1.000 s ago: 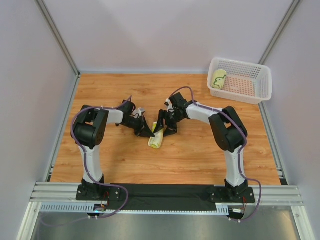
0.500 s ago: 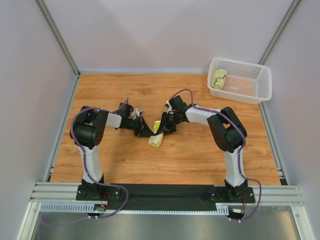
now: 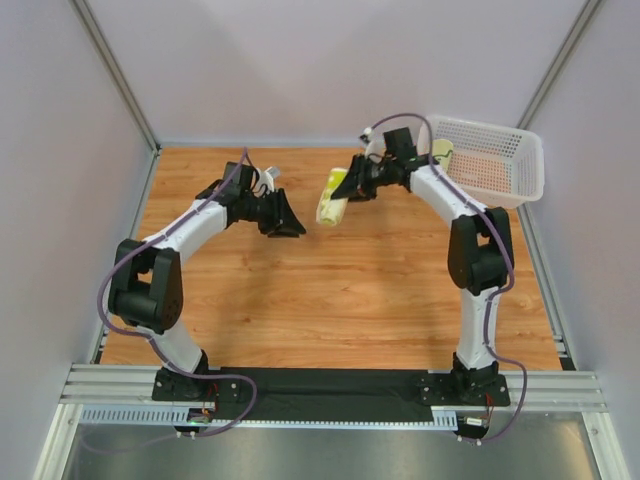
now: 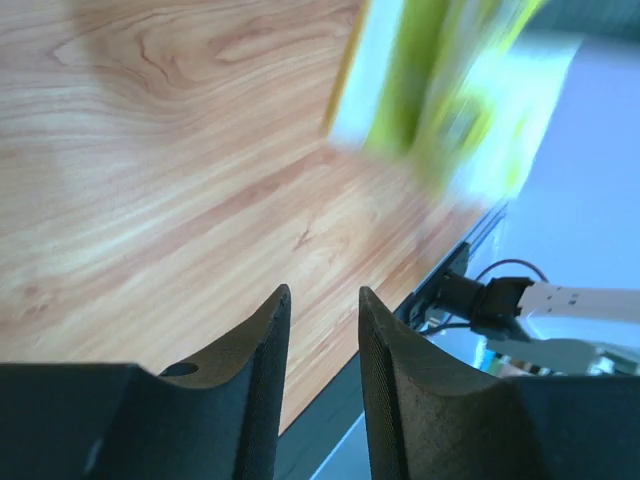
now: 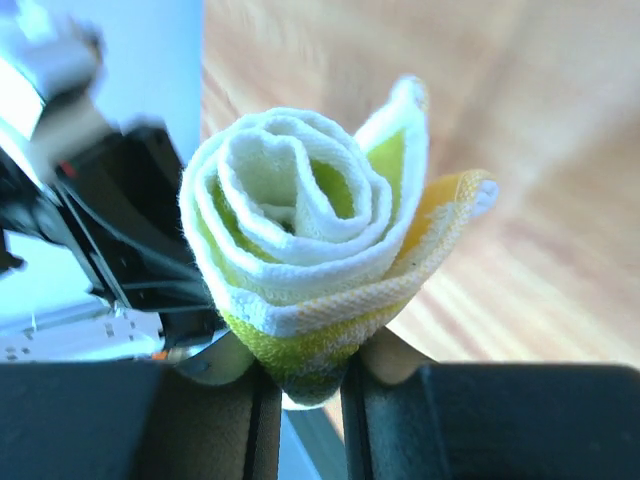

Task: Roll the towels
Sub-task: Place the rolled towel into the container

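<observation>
- The wooden table [image 3: 330,300] fills the floor of the white-walled cell, with both arm bases bolted at its near edge.
- The right arm [image 3: 470,255] reaches far forward and bends leftward across the back of the table, its wrist passing just in front of the basket.
- The left arm [image 3: 175,235] stretches forward and to the right, its wrist pointing toward the other arm's load.
- A white perforated basket [image 3: 515,175] sits in the far right corner of the table.
- The rolled towel [image 3: 332,197], cream with lime-green print and a yellow-orange band, hangs from the right claw over the back centre of the table. It seems to be clear of the wood, though the overhead view does not settle that.
- In the right wrist view, the towel's [image 5: 300,230] spiral end faces the camera, with the orange edge flaring out on the right.
- A second roll [image 3: 441,152] lies in the basket's near left corner, partly hidden behind the right arm.
- The right gripper [image 5: 300,385] pinches the bottom of the rolled towel between its fingers.
- The left gripper [image 4: 323,340] holds nothing. Its fingers stand a narrow gap apart, just beside the held roll but not touching it.
</observation>
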Controlling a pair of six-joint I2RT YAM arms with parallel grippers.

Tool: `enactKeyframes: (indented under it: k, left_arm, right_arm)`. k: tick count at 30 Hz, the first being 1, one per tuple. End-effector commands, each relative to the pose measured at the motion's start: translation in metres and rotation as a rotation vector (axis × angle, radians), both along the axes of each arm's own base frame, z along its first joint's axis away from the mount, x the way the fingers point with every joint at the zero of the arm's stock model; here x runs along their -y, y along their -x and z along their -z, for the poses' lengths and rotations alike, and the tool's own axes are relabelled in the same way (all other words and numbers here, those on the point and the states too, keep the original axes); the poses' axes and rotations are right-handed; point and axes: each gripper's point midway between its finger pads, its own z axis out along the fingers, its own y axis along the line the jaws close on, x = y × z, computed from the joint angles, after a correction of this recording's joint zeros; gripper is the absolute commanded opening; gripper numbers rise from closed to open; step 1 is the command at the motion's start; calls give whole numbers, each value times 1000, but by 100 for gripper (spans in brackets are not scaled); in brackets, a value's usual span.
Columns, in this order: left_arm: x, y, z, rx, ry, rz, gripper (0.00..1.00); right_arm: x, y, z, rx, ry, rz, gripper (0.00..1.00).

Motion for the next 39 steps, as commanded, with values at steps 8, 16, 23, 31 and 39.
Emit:
enactKeyframes:
  k: [8, 16, 23, 31, 39]
  left_arm:
    - [-38, 43, -25, 125, -195, 67, 40]
    - [-43, 49, -31, 111, -217, 62, 36]
    - [-49, 52, -28, 84, -256, 53, 34]
    - [-48, 36, -31, 20, -288, 27, 31]
    - [-43, 8, -25, -47, -320, -4, 29]
  right_arm:
    - [173, -101, -95, 267, 23, 259, 0]
    - [287, -151, -88, 302, -2, 435, 0]
    - [343, -171, -50, 277, 14, 500, 0]
    - [372, -189, 23, 188, 45, 542, 0]
    - [387, -203, 78, 156, 99, 585, 0]
